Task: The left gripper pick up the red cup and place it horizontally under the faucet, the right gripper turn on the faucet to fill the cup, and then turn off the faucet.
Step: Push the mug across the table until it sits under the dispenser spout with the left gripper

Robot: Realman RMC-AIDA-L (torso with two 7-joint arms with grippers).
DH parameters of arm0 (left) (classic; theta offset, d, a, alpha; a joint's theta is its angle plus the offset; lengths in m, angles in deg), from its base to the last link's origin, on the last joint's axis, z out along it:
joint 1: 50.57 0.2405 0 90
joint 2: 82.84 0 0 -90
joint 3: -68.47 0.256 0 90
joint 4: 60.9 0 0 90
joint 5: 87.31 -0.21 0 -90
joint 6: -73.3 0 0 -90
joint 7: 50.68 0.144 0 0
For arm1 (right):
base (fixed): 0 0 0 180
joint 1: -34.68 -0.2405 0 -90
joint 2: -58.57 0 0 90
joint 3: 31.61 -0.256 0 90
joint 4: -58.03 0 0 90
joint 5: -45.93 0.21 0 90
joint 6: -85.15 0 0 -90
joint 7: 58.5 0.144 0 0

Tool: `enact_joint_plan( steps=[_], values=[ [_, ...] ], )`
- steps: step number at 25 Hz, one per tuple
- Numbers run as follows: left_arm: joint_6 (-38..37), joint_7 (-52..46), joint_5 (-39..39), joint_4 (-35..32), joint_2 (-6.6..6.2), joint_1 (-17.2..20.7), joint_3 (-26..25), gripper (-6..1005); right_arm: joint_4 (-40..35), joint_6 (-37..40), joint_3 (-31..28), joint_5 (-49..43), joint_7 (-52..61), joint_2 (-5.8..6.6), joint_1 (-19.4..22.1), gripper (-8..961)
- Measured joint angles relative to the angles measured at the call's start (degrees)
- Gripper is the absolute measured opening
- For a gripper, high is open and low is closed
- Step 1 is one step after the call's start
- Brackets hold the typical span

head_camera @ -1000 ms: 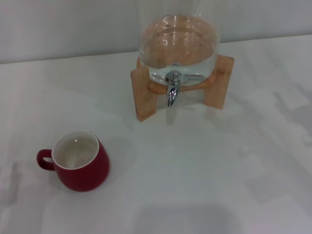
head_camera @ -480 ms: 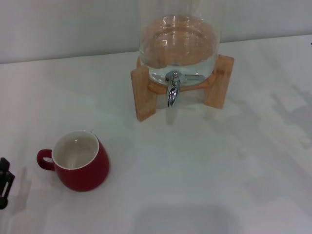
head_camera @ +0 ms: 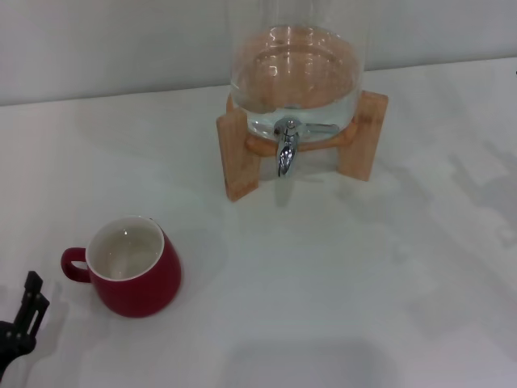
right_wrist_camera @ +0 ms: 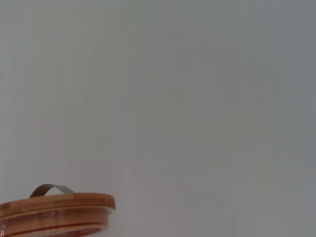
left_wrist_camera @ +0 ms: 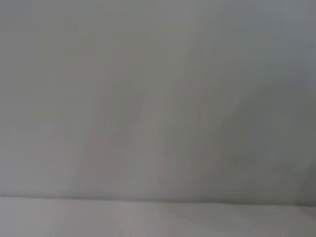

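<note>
The left claw [head_camera: 24, 319] had advanced further into the frame's lower left corner, near the red cup [head_camera: 129, 271]; it was open, nothing held. The cup stood upright on the surface [head_camera: 339, 275], well apart from the faucet [head_camera: 287, 145]. Approach judged barely begun.

Setting: a plain staged test bench, not a furnished home or kitchen. Evidence: a bare white counter [head_camera: 363, 275] meets a blank pale wall [head_camera: 113, 48] with no fittings or furniture in view. The only items set out are a glass dispenser [head_camera: 295, 73] on a wooden stand [head_camera: 241, 153], its wooden lid [right_wrist_camera: 54, 205] in the right wrist view, and a red cup [head_camera: 133, 271].
</note>
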Motion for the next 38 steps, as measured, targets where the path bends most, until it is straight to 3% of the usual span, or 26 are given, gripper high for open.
enact_joint_plan(
  steps=[10,38],
  values=[
    [3.5,-0.1,0.0,-0.5,-0.16,-0.6,1.2,800,-0.1,0.5,0.1,0.0,0.0,0.0,-0.1,754],
    [3.3,-0.1,-2.3,-0.5,-0.27,-2.3,1.3,799,-0.1,0.7,0.7,0.0,0.0,0.0,0.0,755]
  ],
)
